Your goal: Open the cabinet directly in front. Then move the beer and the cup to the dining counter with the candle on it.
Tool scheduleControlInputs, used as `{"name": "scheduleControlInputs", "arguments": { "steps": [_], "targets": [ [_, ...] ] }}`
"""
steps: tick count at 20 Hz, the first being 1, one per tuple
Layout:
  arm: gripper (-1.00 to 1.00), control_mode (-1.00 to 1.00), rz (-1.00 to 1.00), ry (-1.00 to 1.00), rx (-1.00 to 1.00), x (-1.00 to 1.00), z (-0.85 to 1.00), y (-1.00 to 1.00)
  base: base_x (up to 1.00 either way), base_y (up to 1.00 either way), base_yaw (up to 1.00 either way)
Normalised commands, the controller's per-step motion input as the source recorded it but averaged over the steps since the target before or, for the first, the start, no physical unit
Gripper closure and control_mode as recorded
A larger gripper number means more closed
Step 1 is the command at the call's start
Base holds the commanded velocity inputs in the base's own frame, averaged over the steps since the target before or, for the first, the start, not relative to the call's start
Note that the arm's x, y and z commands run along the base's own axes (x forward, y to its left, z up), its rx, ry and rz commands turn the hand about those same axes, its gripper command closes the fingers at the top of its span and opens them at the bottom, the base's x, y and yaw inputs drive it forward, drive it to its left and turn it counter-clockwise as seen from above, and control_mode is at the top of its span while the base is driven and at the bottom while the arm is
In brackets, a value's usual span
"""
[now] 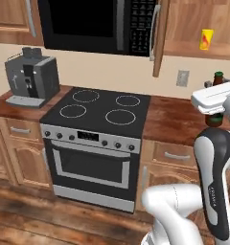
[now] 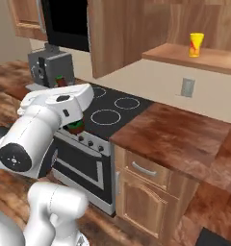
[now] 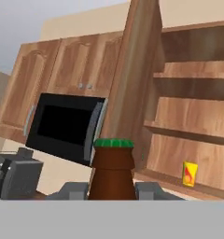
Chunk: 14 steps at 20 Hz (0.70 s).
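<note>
The jaws are clenched on the beer bottle (image 3: 112, 170): in the hand view the two grey fingers (image 3: 69, 190) bracket its brown shoulder from either side, and the green cap rises directly between them. The bottle's long axis stands upright, across the view along the gripper (image 3: 112, 191).

In the left base view the bottle (image 1: 215, 98) sits partly behind the white hand, above the bench (image 1: 174, 122) right of the stove (image 1: 100, 112). It appears lifted clear of the bench, though contact cannot be confirmed.

The cabinet (image 3: 132, 88) door stands open. The yellow cup (image 2: 196, 44) remains on the lowest shelf (image 2: 185, 55), near its front edge, above and ahead of the jaws.

Judgement: the bottle transfer is under way. The dining counter and candle lie outside these views, so the coming move turns on carrying the bottle upright, away from the open door's edge.
</note>
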Motion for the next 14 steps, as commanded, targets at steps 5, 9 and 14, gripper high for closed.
{"name": "scheduleControlInputs", "arguments": {
  "steps": [5,9,14],
  "targets": [
    [1.0,1.0,0.0,0.0,0.0,0.0,0.0,0.0,-0.35,0.26,0.83],
    [1.0,1.0,0.0,0.0,0.0,0.0,0.0,0.0,-0.37,0.15,0.84],
    [1.0,1.0,0.0,0.0,0.0,0.0,0.0,0.0,-0.39,0.1,0.84]
  ]
}}
